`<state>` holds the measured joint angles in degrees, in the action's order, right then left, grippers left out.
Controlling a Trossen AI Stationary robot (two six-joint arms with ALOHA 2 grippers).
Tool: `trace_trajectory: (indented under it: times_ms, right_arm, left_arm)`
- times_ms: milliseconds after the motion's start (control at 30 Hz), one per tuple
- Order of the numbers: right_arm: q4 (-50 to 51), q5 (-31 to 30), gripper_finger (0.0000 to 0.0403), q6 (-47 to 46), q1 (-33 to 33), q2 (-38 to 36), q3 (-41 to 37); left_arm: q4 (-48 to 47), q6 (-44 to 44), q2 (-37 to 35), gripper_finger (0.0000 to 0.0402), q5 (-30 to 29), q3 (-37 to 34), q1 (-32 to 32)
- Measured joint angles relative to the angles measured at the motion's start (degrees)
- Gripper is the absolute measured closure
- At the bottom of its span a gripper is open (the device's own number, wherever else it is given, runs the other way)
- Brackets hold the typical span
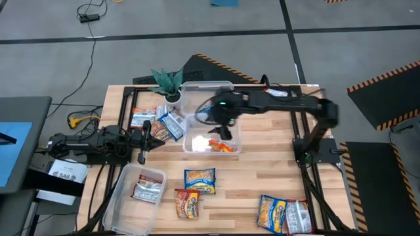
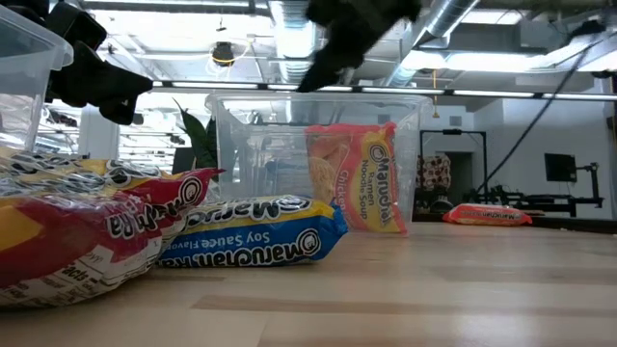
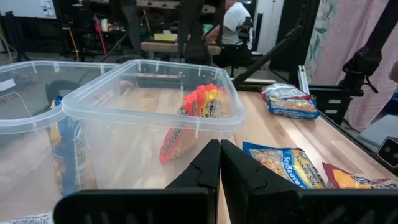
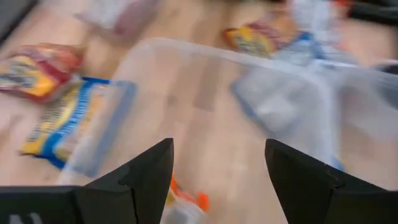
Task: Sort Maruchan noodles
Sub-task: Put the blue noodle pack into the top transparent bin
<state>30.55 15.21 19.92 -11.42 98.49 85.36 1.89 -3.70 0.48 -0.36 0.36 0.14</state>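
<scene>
An orange-red Maruchan packet (image 1: 221, 146) stands on edge inside the middle clear tub (image 1: 231, 124), leaning on its wall (image 3: 193, 118). My right gripper (image 4: 217, 177) hangs open above this tub (image 1: 223, 128), with nothing between its fingers. A blue-and-yellow packet (image 1: 199, 180) and a red one (image 1: 187, 203) lie flat on the table near the front. A red-and-silver packet (image 1: 148, 189) lies in the front-left tub (image 1: 125, 196). My left gripper (image 3: 219, 163) is shut and rests level at the table's left side (image 1: 141, 134), pointing at the middle tub.
A second clear tub (image 1: 203, 94) stands behind the middle one, beside a small potted plant (image 1: 168, 82). Several packets (image 1: 161, 121) lie at the left near my left arm. More packets (image 1: 283, 214) lie at the front right. Bare wood shows to the right of the middle tub.
</scene>
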Motion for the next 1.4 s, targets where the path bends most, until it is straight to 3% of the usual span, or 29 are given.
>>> trace_trajectory:
  times_ms: [267,533,1000,1167,1400]
  right_arm:
    - [-18.4,-13.6,0.0127,-9.5,0.2,-22.8,-25.7]
    - [-22.9,-26.8,0.0127,-16.8,0.1,-37.3,-40.7]
    - [-31.7,-27.4,0.0127,-25.6,4.2,-47.0,-54.4]
    - [-36.8,-27.4,0.0127,-25.1,5.4,-47.1,-55.0]
    - [-45.0,-27.4,0.0127,-20.9,5.4,-47.1,-55.0]
  left_arm:
    - [0.0,0.0,0.0,0.0401,-0.1,0.0,0.0]
    - [0.0,0.0,0.0,0.0401,-0.1,0.0,0.0]
    - [-0.1,0.0,0.0,0.0402,-0.1,0.0,0.0]
    - [0.2,0.4,0.0,0.0401,-0.1,0.0,0.0]
    - [2.7,2.9,0.0,0.0401,-5.2,0.0,0.0]
